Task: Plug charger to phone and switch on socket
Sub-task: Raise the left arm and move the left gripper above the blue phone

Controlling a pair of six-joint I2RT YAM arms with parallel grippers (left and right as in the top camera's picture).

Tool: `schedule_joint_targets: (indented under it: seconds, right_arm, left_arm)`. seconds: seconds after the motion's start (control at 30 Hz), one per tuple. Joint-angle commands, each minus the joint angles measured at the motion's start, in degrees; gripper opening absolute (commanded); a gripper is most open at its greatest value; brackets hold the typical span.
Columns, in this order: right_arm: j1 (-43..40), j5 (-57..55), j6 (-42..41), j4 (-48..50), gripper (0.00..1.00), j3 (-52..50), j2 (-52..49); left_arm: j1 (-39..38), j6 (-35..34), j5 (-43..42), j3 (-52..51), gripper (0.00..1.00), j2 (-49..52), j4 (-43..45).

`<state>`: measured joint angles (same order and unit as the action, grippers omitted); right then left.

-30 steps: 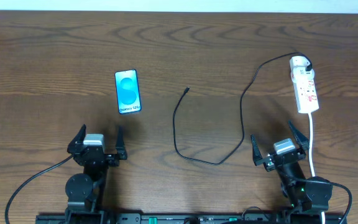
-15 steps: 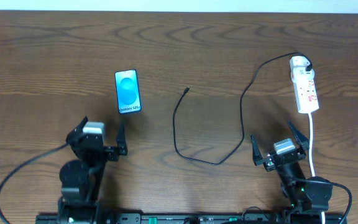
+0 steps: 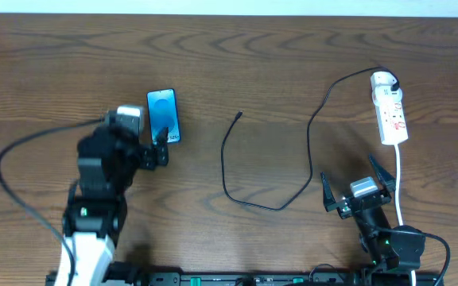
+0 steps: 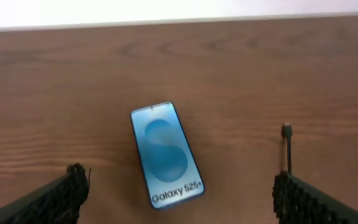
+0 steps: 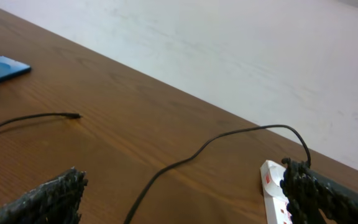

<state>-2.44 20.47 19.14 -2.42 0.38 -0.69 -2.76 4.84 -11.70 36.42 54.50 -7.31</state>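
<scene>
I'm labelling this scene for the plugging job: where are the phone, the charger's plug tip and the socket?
phone (image 4: 166, 155), left wrist view, middle of its screen.
charger's plug tip (image 4: 286, 130), left wrist view, the small connector end.
socket (image 3: 391, 113), overhead view, middle of its white body.

The dark brown desk (image 3: 293, 56) is wood-grained, smooth, with a dull sheen. The slim rectangular smartphone (image 4: 165, 154) has a glossy light-blue screen. The thin black cable (image 4: 288, 149) looks matt. The white elongated power strip (image 3: 390, 111), upper right, is smooth plastic. The left gripper (image 4: 179, 186) has black pads (image 4: 72, 190), coarse and grainy.
</scene>
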Motion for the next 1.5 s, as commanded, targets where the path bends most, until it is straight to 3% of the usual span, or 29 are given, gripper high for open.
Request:
schedule_joint_targets:
  seconds: [0.0,0.3,0.47,0.77,1.0,1.47]
  right_arm:
    - [0.44,-0.63,0.63,-0.37,0.99,-0.07,0.37]
    - [0.44,-0.63,0.63,-0.37,0.99,-0.07,0.37]
    - [0.46,-0.66,0.63,-0.35,0.99,-0.07,0.37]
    - [0.46,-0.66,0.63,-0.37,0.99,-0.07,0.37]
    - [0.46,-0.63,0.63,-0.35,0.99,-0.07,0.37]
    - [0.46,-0.63,0.63,-0.37,0.99,-0.07,0.37]
  left_arm:
    - [0.20,1.77,-1.44,7.21,0.96,5.73,-2.73]
    - [0.24,5.77,-2.45,24.13,0.96,19.04,-14.21]
    - [1.16,6.51,-3.02,29.86,0.96,23.45,-17.88]
    - [7.34,7.43,-13.49,37.83,0.96,29.16,-21.86]
    - [8.48,10.32,-13.68,45.72,0.96,33.70,-27.61]
    - [8.48,15.85,-13.81,69.24,0.96,48.43,-49.77]
